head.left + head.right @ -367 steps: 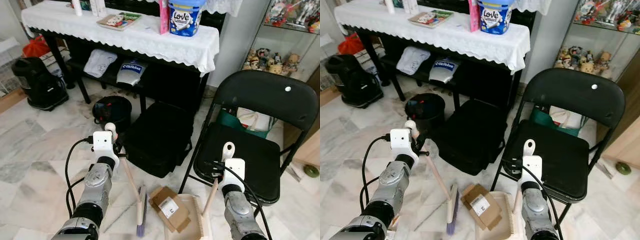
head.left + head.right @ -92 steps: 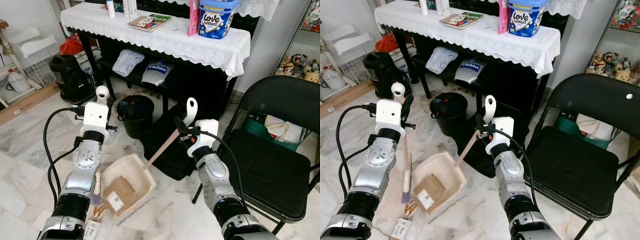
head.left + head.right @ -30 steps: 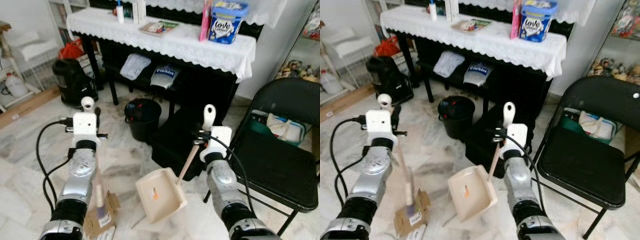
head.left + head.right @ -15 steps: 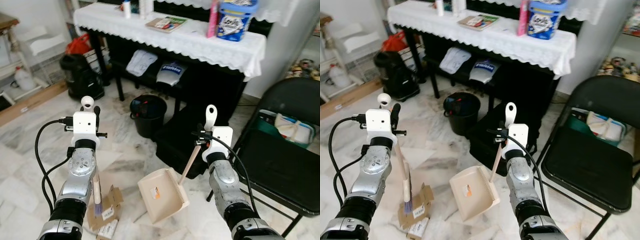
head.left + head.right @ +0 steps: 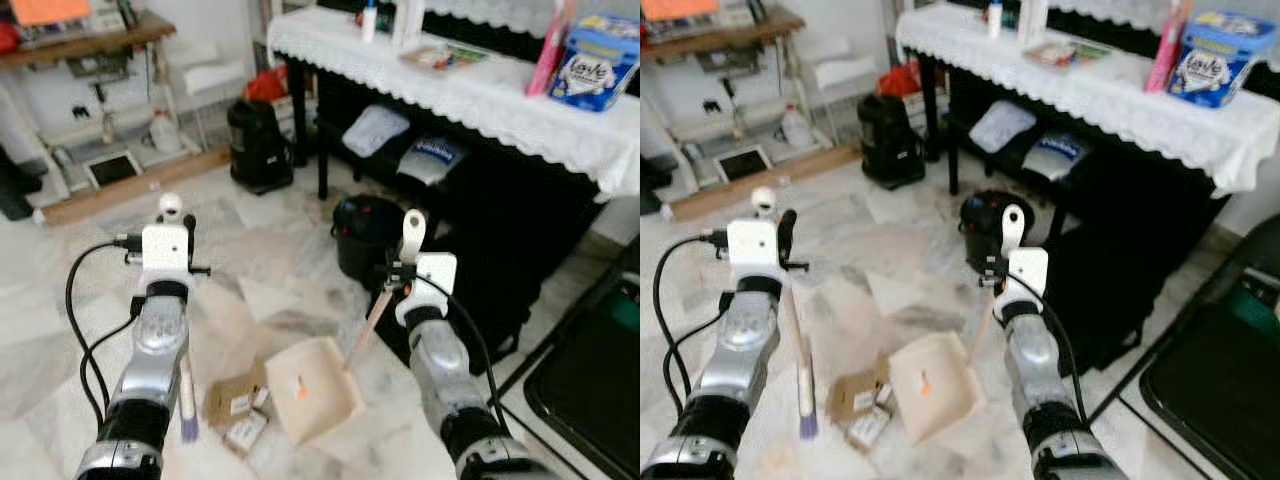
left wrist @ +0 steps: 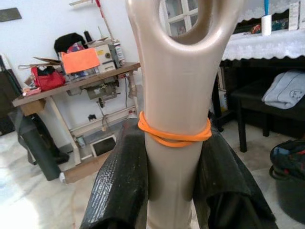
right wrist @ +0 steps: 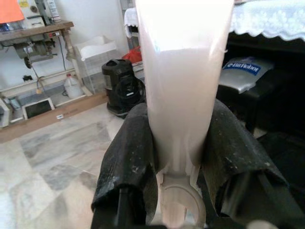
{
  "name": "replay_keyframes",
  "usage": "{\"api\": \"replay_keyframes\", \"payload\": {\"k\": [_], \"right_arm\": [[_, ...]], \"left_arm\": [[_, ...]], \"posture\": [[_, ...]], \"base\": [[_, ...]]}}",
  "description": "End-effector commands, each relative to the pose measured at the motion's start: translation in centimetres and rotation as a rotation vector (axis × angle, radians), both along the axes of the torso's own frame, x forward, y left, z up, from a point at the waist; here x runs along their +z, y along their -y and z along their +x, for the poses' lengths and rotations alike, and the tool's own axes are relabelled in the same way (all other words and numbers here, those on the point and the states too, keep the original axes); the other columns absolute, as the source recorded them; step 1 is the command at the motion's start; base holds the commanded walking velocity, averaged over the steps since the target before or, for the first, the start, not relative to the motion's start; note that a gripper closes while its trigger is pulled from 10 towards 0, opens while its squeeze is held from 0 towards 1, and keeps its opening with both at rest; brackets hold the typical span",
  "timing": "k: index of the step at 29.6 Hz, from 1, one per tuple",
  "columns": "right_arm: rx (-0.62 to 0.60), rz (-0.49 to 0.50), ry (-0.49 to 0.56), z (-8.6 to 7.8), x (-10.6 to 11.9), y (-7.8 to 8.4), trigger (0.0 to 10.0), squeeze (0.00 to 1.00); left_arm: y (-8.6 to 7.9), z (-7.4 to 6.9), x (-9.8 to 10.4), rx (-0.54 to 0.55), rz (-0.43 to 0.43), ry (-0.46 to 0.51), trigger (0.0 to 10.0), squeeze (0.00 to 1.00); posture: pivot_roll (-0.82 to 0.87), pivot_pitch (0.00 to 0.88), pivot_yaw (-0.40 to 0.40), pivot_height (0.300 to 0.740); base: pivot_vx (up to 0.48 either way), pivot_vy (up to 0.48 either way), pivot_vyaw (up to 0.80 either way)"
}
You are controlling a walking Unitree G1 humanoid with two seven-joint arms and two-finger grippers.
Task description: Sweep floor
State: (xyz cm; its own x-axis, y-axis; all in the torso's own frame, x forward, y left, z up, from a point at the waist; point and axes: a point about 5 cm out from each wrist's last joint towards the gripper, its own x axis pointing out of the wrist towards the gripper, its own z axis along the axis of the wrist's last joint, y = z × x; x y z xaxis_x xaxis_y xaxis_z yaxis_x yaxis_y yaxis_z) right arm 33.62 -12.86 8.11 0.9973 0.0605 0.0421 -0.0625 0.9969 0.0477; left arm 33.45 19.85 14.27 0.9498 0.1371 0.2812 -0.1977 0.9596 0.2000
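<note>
Left eye view, change: the camera has swung toward the robot's left since half a second ago, so a workbench [image 5: 90,35] and open marble floor [image 5: 250,270] now show, and the folding chair [image 5: 590,390] has slid to the right edge.
Dustpan: the beige dustpan [image 5: 312,390] still sits open side up on the floor, now just beside the cardboard instead of apart from it.
Cardboard: flattened pieces of cardboard [image 5: 238,405] lie between the brush head and the dustpan, as before.
Left gripper: the left gripper [image 6: 172,186] stays clamped on the brush handle [image 6: 177,95], both black fingers [image 6: 121,186] pressed to its sides, an orange rubber band [image 6: 174,135] wound round it.
Brush: the brush [image 5: 187,395] hangs down from that hand, its bristles at the floor next to the cardboard.
Right gripper: the right gripper [image 7: 178,157] keeps its jaws closed on the dustpan handle [image 7: 183,71], which slants down to the pan.
Around: a small black bin [image 5: 365,235] stands ahead of the dustpan; a black vacuum cleaner [image 5: 258,145] sits beyond; a table with a white lace cloth [image 5: 470,95] carries a blue tub [image 5: 598,62].
In the way: the black case [image 5: 500,280] under the table, close to the right arm.
</note>
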Motion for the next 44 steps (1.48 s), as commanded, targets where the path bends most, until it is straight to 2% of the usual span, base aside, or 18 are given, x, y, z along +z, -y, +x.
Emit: {"api": "replay_keyframes", "payload": {"k": [1, 7, 12, 27, 36, 39, 44], "right_arm": [[-0.028, 0.000, 0.034, 0.5, 0.9, 0.4, 10.0, 0.00], [-0.043, 0.004, 0.028, 0.6, 0.9, 0.7, 10.0, 0.00], [-0.045, 0.008, 0.032, 0.6, 1.0, 0.6, 10.0, 0.00], [-0.083, -0.012, 0.023, 0.7, 0.9, 1.0, 10.0, 0.00], [-0.106, -0.036, 0.007, 0.7, 0.7, 1.2, 10.0, 0.00], [-0.121, -0.058, 0.013, 0.6, 0.7, 1.3, 10.0, 0.00], [-0.145, -0.041, 0.009, 0.6, 0.6, 1.5, 10.0, 0.00]], "left_arm": [[0.2, 0.2, 0.9, -0.011, 0.004, 0.039, 10.0, 0.00], [0.3, 0.2, 0.9, -0.014, 0.004, 0.037, 10.0, 0.00], [0.3, 0.3, 0.9, -0.017, 0.002, 0.035, 10.0, 0.00], [0.4, 0.4, 1.0, -0.027, 0.004, 0.037, 10.0, 0.00], [0.5, 0.4, 0.7, -0.036, 0.005, 0.026, 10.0, 0.00], [0.7, 0.4, 0.6, -0.044, 0.007, 0.021, 10.0, 0.00], [0.8, 0.3, 0.4, -0.050, 0.008, 0.017, 10.0, 0.00]], "posture": [[0.02, 0.000, 0.032, 0.740], [0.02, 0.000, 0.030, 0.740], [0.02, 0.000, 0.031, 0.740], [0.02, 0.000, 0.036, 0.740], [0.02, 0.000, 0.039, 0.740], [0.02, 0.000, 0.040, 0.740], [0.02, 0.000, 0.040, 0.740]], "base": [[0.000, 0.304, 0.00], [0.000, 0.308, 0.00], [0.000, 0.377, -0.62], [0.000, 0.401, 0.00], [0.000, 0.480, -0.63], [0.000, 0.480, 0.00], [0.000, 0.480, 0.00]]}}
